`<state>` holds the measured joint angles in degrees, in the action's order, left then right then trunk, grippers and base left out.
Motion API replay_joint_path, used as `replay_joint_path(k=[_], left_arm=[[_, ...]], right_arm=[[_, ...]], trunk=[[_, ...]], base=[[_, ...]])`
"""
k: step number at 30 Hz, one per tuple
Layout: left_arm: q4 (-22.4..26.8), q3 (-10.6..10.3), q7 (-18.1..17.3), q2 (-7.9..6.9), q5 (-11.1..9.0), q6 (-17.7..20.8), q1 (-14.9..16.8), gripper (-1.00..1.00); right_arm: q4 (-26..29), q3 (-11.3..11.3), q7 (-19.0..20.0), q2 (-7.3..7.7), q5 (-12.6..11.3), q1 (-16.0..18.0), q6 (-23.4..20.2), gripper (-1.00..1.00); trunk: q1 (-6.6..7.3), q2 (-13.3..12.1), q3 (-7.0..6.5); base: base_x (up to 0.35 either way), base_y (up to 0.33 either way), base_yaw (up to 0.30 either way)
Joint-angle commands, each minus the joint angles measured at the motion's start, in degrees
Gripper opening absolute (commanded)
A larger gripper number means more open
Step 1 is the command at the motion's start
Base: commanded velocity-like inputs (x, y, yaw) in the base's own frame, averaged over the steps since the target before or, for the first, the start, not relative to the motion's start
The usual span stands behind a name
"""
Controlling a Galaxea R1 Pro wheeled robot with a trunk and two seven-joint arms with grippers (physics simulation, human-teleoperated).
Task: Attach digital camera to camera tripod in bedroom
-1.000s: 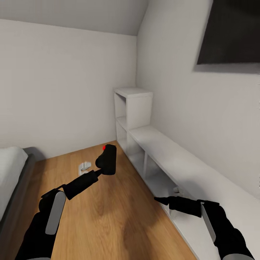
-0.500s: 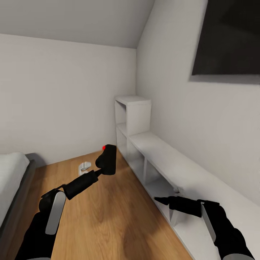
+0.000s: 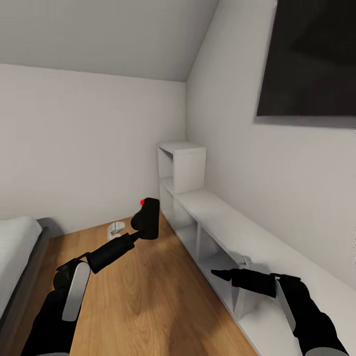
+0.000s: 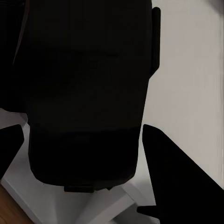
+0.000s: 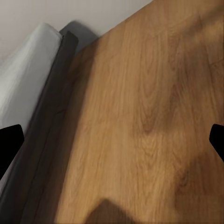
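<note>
Robot arms reach into a corner of the bedroom, where white walls meet a sloped ceiling above a light wood floor; the left gripper is clamped on the digital camera, held above the floor in front of the robot, its red button at the top; in the left wrist view the camera's black body sits between the two dark fingers, pale shelving behind it; the right gripper hangs low at the right, beside a long white shelf unit that runs along the right-hand wall and steps up to a taller cubby tower at the corner; its fingertips stand wide apart at the edges of the right wrist view, nothing between them, with the floor and the grey bed frame and white mattress beyond; a small white part of the left arm shows at its wrist; a dark panel hangs high on the right wall.
</note>
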<state>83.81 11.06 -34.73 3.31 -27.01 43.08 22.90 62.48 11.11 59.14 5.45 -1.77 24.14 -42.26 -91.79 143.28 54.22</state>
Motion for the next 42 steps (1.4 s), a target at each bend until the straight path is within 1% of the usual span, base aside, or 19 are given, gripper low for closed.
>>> replay_joint_path(k=[1,4,5,42], left_arm=[[0.0,0.13,-0.22,0.05,-0.07,0.34,0.04,-1.0],[0.02,0.11,-0.25,0.04,-0.06,0.34,0.04,-1.0],[0.0,0.11,-0.25,0.06,-0.06,0.34,0.04,-1.0],[-0.05,0.11,-0.25,0.03,-0.15,0.33,0.04,-1.0]], right_arm=[[0.01,0.05,0.1,0.0,-0.16,0.03,-0.45,1.0],[0.01,0.05,0.1,0.0,-0.16,0.03,-0.44,1.0],[0.01,0.05,0.1,0.0,-0.16,0.03,-0.44,1.0],[-0.76,0.05,0.04,0.0,-0.16,0.03,-0.36,1.0]], trunk=[[0.04,0.01,-0.17],[0.11,-0.03,-0.84],[0.31,-0.39,-1.02],[8.43,-15.23,-7.66]], base=[[0.0,0.0,0.0],[0.0,0.0,0.0],[0.0,0.0,0.0],[0.0,0.0,0.0]])
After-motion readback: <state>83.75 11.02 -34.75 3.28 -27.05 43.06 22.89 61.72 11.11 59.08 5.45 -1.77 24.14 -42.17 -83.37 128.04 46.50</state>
